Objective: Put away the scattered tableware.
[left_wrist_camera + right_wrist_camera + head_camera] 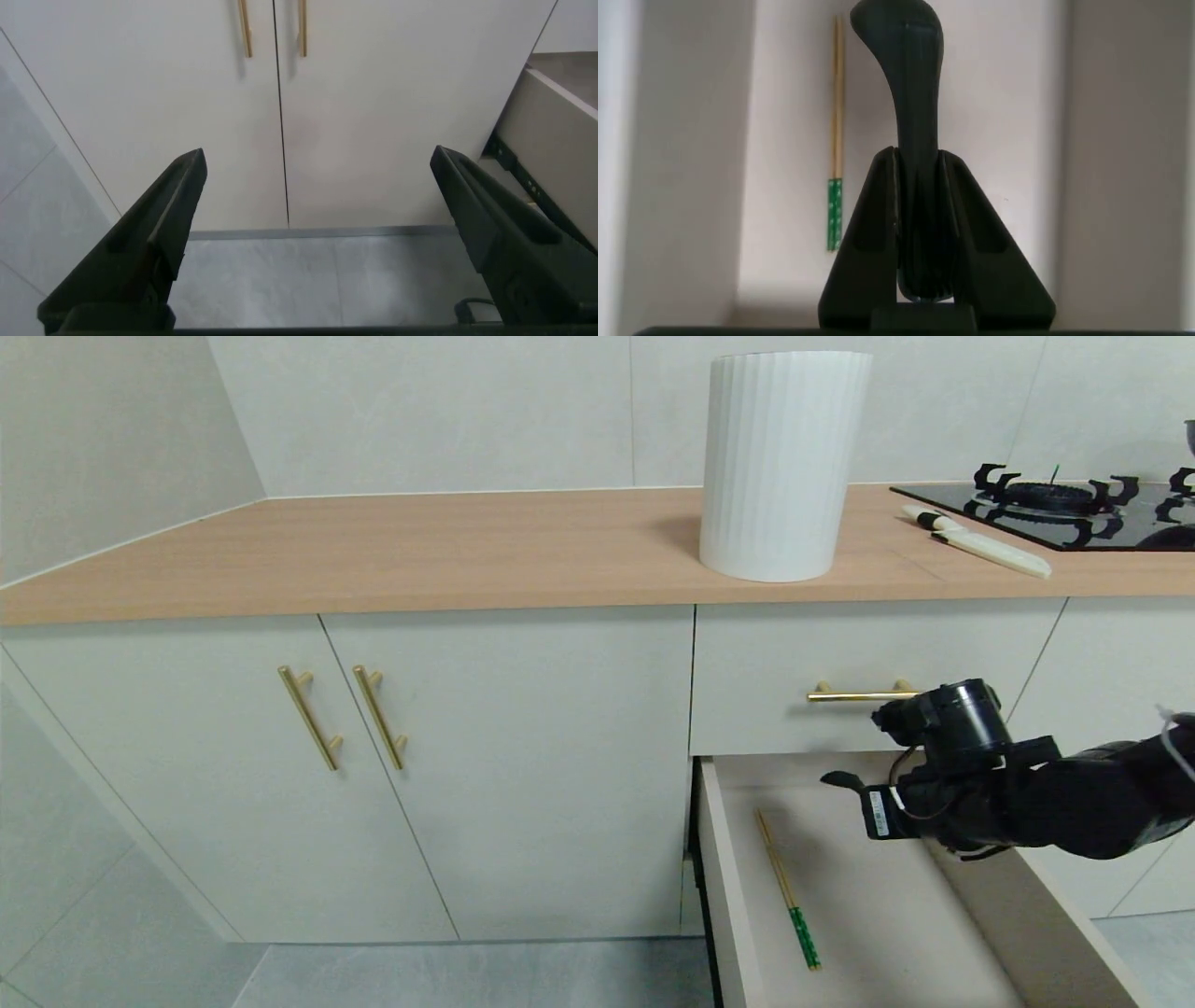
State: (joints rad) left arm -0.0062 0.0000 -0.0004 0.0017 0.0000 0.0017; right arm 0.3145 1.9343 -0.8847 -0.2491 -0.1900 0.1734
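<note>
Head view gives me a wooden countertop (420, 551) against pale tiled walls (448, 411). Left: two cabinet doors (523, 775) with two brass handles (309, 717). My left gripper (318, 163) hangs low before them, jaws wide, holding nothing. Next comes one white ribbed container (782, 467). Below it, the pulled-out drawer (724, 859) holds green-ended chopsticks (787, 901); one or a pair, I cannot tell. My right gripper (840, 781) hovers above, pinched closed on a dark spoon-like utensil, its white label (880, 803) unreadable. Far right: one knife (980, 543) and one hob (1055, 504).
</note>
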